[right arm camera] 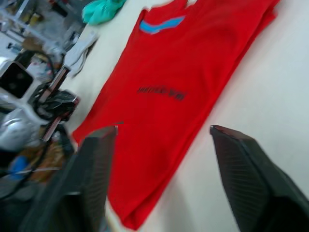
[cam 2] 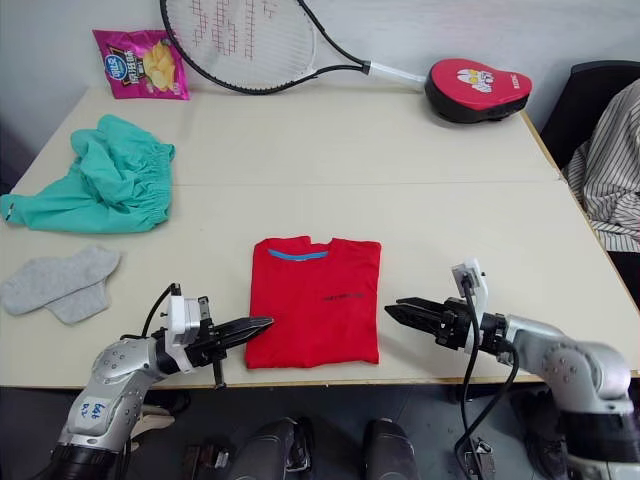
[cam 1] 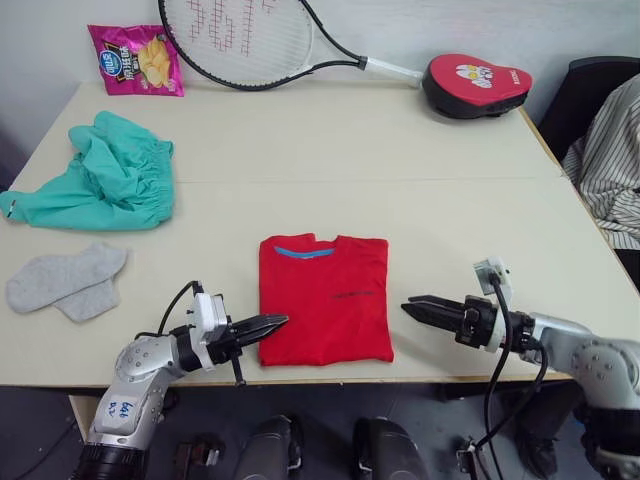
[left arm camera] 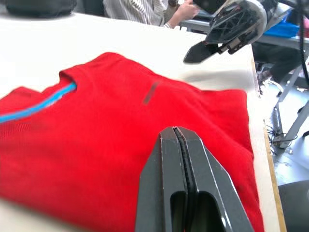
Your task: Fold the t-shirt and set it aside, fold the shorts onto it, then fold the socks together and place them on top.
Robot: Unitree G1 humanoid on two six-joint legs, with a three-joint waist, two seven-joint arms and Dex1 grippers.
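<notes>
While the left gripper (left arm camera: 181,140) sits pinched closed at the t-shirt (cam 1: 324,298) edge, the right gripper (right arm camera: 161,130) gapes wide — seen from its wrist. Shorts (cam 1: 105,175) and socks (cam 1: 68,281) lie at frame left — head views.

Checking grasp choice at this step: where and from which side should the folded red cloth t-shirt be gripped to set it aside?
Probably the bright red short-sleeved cloth t-shirt is best pinched at its near side edges, one gripper per side. It lies flat as a folded rectangle, with the left gripper at its left edge and the right gripper just off its right.
</notes>
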